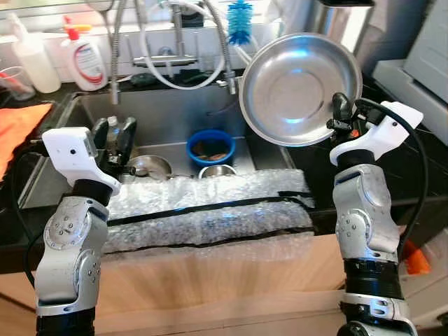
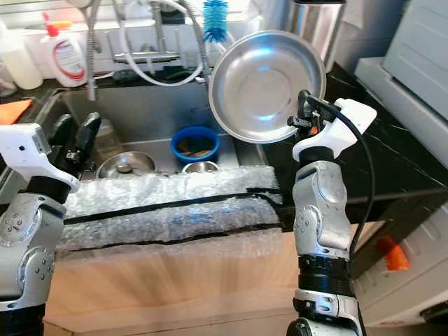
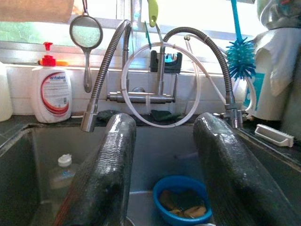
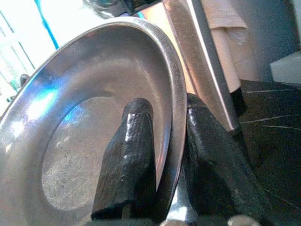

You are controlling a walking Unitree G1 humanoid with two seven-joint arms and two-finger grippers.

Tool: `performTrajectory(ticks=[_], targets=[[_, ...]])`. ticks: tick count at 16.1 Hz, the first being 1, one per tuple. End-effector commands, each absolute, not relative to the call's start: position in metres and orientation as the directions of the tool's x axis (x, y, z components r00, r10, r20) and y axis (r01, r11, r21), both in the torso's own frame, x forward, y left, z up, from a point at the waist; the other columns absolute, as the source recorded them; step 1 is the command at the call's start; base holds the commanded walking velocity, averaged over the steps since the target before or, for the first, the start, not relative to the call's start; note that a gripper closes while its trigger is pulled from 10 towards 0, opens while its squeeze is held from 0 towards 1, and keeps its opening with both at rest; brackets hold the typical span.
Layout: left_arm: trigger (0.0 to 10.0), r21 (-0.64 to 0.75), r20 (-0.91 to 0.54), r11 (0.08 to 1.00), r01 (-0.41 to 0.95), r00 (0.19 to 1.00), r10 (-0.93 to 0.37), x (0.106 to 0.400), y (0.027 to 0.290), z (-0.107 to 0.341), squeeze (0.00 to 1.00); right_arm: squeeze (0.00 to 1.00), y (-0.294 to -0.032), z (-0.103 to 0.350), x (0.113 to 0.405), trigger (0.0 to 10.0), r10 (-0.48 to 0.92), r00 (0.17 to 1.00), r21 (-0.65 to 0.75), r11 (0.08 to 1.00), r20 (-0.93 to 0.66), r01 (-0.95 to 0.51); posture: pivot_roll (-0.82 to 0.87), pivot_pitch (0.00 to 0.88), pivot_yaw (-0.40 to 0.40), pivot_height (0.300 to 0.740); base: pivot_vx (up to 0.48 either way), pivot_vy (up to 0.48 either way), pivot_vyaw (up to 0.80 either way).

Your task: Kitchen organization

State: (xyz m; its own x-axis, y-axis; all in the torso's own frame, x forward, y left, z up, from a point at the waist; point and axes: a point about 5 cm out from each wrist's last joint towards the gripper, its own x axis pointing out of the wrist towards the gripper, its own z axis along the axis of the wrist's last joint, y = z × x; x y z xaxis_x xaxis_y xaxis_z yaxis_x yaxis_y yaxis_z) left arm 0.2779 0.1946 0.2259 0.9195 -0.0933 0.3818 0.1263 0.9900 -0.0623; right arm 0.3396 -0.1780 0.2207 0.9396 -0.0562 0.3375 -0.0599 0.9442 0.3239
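Steel plate held up over the sink's right edge

Right gripper (image 1: 339, 117) pinches the shiny round steel plate (image 1: 297, 87) by its 4 o'clock rim, tilted on edge. Left gripper (image 1: 116, 137) spread above the sink (image 1: 168, 115); blue bowl (image 1: 210, 147) at 3 o'clock.

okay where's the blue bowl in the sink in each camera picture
Left eye: blue bowl mid-sink, centre of picture.
Right eye: left of centre, below the steel plate.
Left wrist: bottom centre, between the left end effector's fingers.
Right wrist: not in it.
Shared landmark: blue bottle brush.
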Motion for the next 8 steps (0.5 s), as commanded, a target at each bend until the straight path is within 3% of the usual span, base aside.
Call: performTrajectory(ticks=[1, 4, 8], targets=[[10.0, -0.076, 0.379, 0.985, 0.157, 0.918, -0.117, 0.279, 0.193, 0.229, 0.0, 0.0, -0.178, 0.231, 0.336, 10.0, -0.041, 0.916, 0.3, 0.95, 0.398, -0.088, -0.03, 0.0, 0.025, 0.74, 0.0, 0.0, 0.0], [10.0, -0.301, 0.372, 0.855, 0.423, 0.877, -0.304, 0.28, 0.17, 0.226, 0.0, 0.0, -0.157, 0.235, 0.332, 10.0, 0.167, 0.881, 0.205, 0.938, 0.442, -0.281, -0.03, 0.0, 0.032, 0.74, 0.0, 0.0, 0.0], [10.0, -0.298, 0.324, 0.822, 0.486, 0.861, -0.392, 0.278, 0.157, 0.217, 0.0, 0.0, -0.139, 0.227, 0.329, 10.0, 0.263, 0.87, 0.145, 0.926, 0.416, -0.349, -0.03, 0.013, 0.038, 0.74, 0.0, 0.0, 0.0]])
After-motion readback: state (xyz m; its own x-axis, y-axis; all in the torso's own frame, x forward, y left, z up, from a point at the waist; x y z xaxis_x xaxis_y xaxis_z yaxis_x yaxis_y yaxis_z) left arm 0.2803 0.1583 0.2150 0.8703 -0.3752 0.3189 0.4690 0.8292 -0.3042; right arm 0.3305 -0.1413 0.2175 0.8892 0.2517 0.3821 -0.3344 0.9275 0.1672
